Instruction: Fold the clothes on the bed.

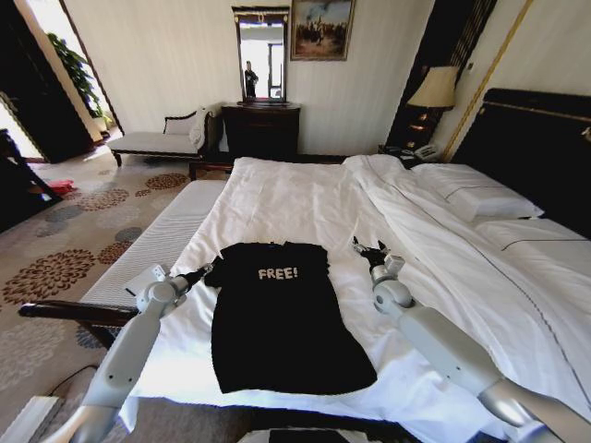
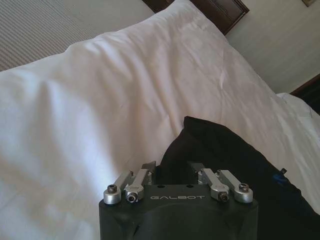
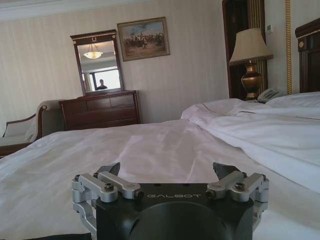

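black T-shirt (image 1: pixel 282 318) flat on bed (image 1: pixel 305 198), white "FREE!" lettering upward

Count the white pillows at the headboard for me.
2 in view: one white pillow nearest the bedside lamp, another white pillow beside it, closer to the robot. More may lie hidden under the white duvet.

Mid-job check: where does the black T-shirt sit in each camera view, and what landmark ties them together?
Head view: black T-shirt lies flat on the white bed, lower centre, between both arms.
Left wrist view: its dark fabric lies just past the left gripper.
Right wrist view: I cannot make it out.
Shared landmark: the white bed sheet.
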You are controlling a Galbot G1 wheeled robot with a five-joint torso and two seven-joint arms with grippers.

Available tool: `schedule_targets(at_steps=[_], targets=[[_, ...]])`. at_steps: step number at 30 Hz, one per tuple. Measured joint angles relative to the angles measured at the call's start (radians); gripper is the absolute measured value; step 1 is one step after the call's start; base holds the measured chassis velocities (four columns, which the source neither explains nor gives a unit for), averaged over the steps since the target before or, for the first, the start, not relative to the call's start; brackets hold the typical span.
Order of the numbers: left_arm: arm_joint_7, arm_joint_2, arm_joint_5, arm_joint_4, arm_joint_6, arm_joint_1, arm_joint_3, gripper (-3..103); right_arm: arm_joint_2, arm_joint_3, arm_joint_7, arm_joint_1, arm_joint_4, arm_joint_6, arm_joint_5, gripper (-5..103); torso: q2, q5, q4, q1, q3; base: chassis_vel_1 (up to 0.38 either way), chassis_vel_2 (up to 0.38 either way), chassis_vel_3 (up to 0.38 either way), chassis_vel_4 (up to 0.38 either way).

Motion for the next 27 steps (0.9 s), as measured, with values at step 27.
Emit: schedule_targets(at_steps=[27], targets=[[-0.014, 0.122, 0.006, -0.141, -0.001, 0.098, -0.070, 0, 0.000, 0.037, -0.001, -0.040, 0.005, 0.000, -0.024, 100, 0.000, 0.0001, 0.0000, 0.000, 0.000, 0.000, 0.000, 0.000, 0.000]])
